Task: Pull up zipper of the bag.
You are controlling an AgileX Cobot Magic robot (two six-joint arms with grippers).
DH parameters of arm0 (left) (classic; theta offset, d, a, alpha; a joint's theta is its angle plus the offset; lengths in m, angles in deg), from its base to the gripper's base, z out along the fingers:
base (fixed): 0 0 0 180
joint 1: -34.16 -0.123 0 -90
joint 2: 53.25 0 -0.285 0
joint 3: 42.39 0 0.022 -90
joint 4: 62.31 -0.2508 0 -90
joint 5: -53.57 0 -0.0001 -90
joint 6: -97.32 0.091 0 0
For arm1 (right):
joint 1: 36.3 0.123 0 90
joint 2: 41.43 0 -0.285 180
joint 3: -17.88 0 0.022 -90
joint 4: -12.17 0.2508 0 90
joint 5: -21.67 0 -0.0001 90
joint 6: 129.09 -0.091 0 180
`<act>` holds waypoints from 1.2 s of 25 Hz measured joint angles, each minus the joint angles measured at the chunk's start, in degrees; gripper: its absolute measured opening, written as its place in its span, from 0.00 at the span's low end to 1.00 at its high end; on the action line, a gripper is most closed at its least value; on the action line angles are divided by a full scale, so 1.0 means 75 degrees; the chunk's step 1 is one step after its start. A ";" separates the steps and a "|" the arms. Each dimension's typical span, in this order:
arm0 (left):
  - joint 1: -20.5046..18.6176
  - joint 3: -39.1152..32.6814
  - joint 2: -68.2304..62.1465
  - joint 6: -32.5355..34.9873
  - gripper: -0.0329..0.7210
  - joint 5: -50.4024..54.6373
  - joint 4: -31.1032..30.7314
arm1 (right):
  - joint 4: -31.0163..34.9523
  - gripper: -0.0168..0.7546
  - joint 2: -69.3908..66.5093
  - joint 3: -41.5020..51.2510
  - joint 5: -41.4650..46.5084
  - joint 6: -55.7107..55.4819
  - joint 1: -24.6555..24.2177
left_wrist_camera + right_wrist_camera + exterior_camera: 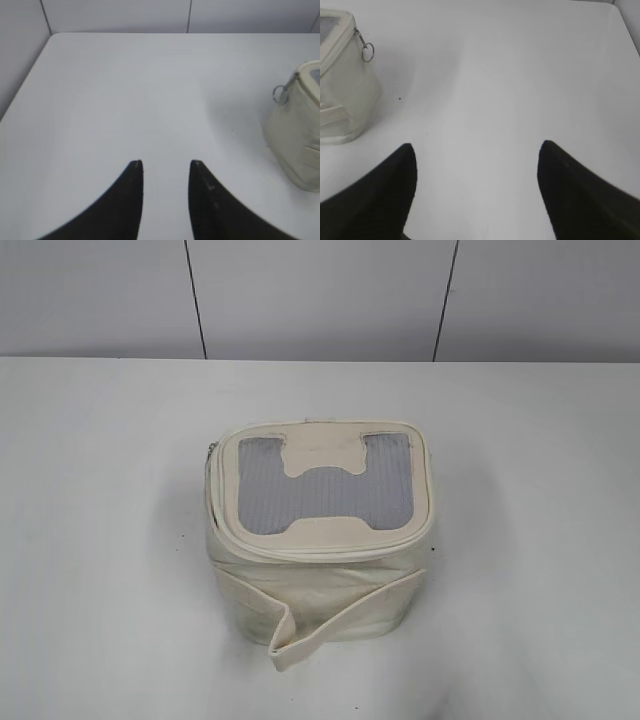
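a: listing largest first: table (90,540), white, bearing one item only?

b: yes. bag (318,530), boxy cream, standing upright mid-table with its mesh lid facing up, presumably so the rim is reachable from either side. strap flap (340,625) hanging loose at the front.

a: zipper (320,552)?

b: running round the lid rim; ring pull (278,94) dangling at one corner, ring pull (368,52) at another.

a: grippers?

b: left gripper (165,165) narrowly parted, right gripper (477,150) spread wide, both empty, hovering well apart from the bag. approach not yet begun, by my reading.
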 joint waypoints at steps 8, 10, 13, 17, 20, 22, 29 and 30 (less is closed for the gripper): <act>0.0039 0.0104 -0.1055 0.0505 0.37 -0.1822 0.0745 | 0.1086 0.78 -0.2181 -0.0079 -0.1469 0.0555 0.0379; 0.0039 0.0104 -0.1528 0.0731 0.37 -0.2078 0.1041 | 0.1154 0.78 -0.2833 -0.0220 -0.1781 0.0769 0.0679; 0.0039 0.0104 -0.2465 0.0933 0.39 -0.2249 0.1611 | 0.1167 0.78 -0.3981 -0.0629 -0.1987 0.1057 0.1179; 0.0039 0.0104 -0.3970 0.1596 0.40 -0.2261 0.2223 | 0.1198 0.78 -0.5748 -0.1480 -0.2021 0.1479 0.1646; 0.0039 0.0121 -0.5066 0.2607 0.45 -0.2155 0.3013 | 0.1206 0.78 -0.7022 -0.2291 -0.1969 0.2068 0.1766; 0.0039 0.0233 -0.5824 0.3303 0.51 -0.2087 0.3602 | 0.1213 0.78 -0.7753 -0.2898 -0.1878 0.2520 0.1774; 0.0039 0.0928 -0.7933 0.4526 0.57 -0.1935 0.5383 | 0.1243 0.78 -1.0117 -0.5197 -0.1226 0.3858 0.1802; 0.0039 0.1078 -0.8213 0.4595 0.56 -0.1839 0.5490 | 0.1270 0.78 -1.0421 -0.5483 -0.1110 0.3928 0.1837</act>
